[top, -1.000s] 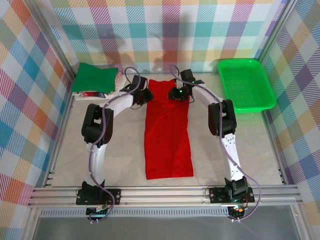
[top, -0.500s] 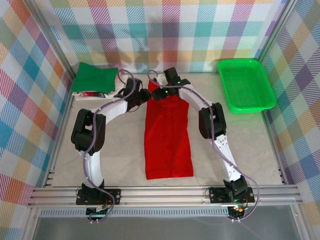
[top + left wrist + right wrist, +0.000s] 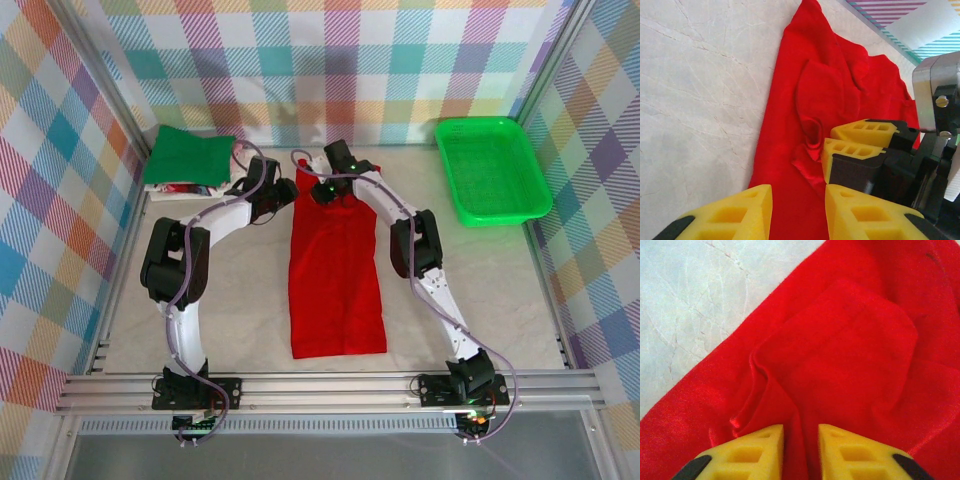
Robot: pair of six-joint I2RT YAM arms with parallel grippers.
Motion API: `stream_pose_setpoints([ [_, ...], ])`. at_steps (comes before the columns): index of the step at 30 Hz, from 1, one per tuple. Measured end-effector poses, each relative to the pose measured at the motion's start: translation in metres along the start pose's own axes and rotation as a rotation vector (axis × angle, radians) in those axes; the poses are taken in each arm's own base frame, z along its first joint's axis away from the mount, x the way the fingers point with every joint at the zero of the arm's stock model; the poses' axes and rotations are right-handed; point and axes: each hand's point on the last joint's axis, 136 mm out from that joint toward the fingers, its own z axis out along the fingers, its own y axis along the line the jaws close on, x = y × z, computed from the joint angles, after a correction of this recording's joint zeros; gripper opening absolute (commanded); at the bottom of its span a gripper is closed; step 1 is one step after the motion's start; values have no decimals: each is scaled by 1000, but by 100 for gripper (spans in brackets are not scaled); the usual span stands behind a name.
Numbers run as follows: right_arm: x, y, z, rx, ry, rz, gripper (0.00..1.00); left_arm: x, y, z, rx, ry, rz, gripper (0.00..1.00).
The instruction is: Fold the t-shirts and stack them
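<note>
Near end: the red t-shirt (image 3: 338,270) lies in a long narrow strip on the middle of the table (image 3: 230,290). Its near hem is flat and well apart from both pincers.
Long axis: it runs straight from near to far, away from the arm bases, so I expect any fold of the far end to come back toward me along that line.
Left gripper (image 3: 283,192): it sits at the strip's far left corner, just beside the right one. On its wrist view (image 3: 797,192) the jaws stand apart over the shirt's left edge. The cloth (image 3: 825,90) between them looks flat, and I see nothing pinched.
Right gripper (image 3: 318,190): it is also at the far end, a little in from the left edge. Its fingers (image 3: 840,145) are drawn close on a raised pucker of red cloth, and I read that as a grip still closing on the shirt (image 3: 850,340), with the jaws (image 3: 801,432) still partly open.
Deciding relation: both pincers are at the far end and the whole shirt stretches toward me from them. The left one is nearer the free corner and, in my judgement, should take it.
Far left: a folded dark green t-shirt (image 3: 190,158) tops whitish-pink ones (image 3: 237,165), nearer to the left arm.
Far right: the green mesh basket (image 3: 500,122) stands well apart.
</note>
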Motion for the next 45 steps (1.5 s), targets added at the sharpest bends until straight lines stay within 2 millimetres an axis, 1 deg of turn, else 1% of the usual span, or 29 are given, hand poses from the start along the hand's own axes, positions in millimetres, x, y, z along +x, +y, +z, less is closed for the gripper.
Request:
stream_pose_setpoints([
  [3, 0, -2, -1, -9, -4, 23, 12, 0, -1, 1, 2, 8, -1, 34],
  [5, 0, -3, -2, -25, -8, 52, 7, -2, -7, 4, 14, 16, 0, 34],
  [9, -2, -3, -6, -71, -21, 127, 6, -8, -18, 20, 42, 37, 6, 34],
  [12, -3, -9, -10, -99, -32, 179, 5, -6, -22, 37, 46, 69, 13, 33],
  [16, 1, -18, -13, -134, -40, 262, 5, 4, -19, 58, 33, 113, 14, 33],
  [19, 4, -25, -14, -166, -45, 327, 3, 12, -13, 68, 18, 143, 9, 32],
  [22, 6, -27, -14, -193, -47, 371, 4, 15, -11, 79, 13, 159, 7, 32],
  [28, 4, -33, -18, -216, -65, 412, 5, 18, -20, 95, 46, 180, 11, 32],
  [33, 4, -32, -18, -222, -65, 417, 5, 21, -31, 103, 80, 193, 19, 31],
  [39, 4, -32, -17, -222, -63, 428, 5, 27, -48, 102, 115, 206, 26, 24],
  [41, 4, -32, -17, -222, -62, 431, 5, 29, -50, 101, 119, 210, 26, 23],
  [43, 4, -33, -17, -220, -62, 432, 5, 29, -50, 101, 119, 215, 19, 18],
  [45, 4, -33, -18, -219, -63, 432, 5, 29, -50, 101, 119, 215, 14, 18],
])
